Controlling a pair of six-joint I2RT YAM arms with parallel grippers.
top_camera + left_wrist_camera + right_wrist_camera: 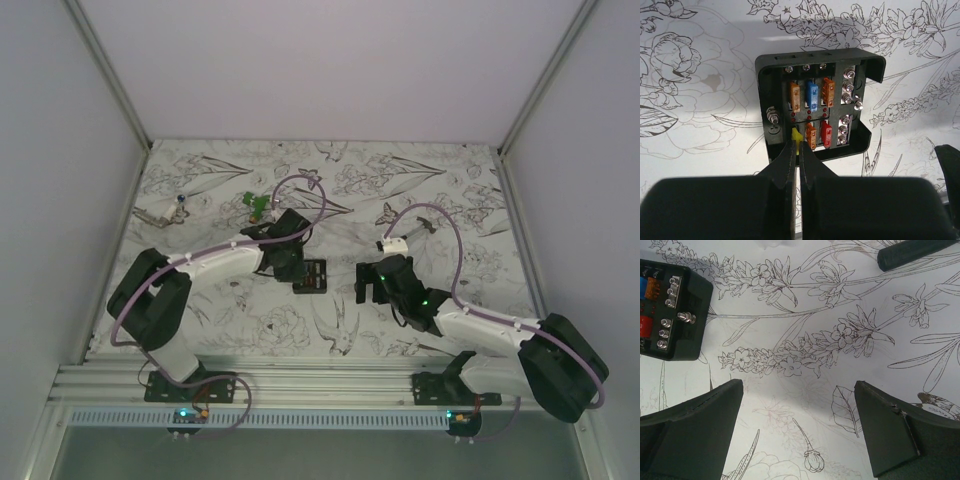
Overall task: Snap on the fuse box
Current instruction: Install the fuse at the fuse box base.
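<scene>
Floral tabletop [420, 170]; our left jaws pinch a yellow fuse [796, 135] in the box [870, 65], right jaws gape empty; skewed pressing could jam it.

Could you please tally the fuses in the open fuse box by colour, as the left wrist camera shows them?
Orange fuses: 3
Blue fuse: 1
Red fuse: 1
Yellow fuse: 1, partly hidden behind the left gripper's tips
Total: 6 fuses in the fuse box
</scene>
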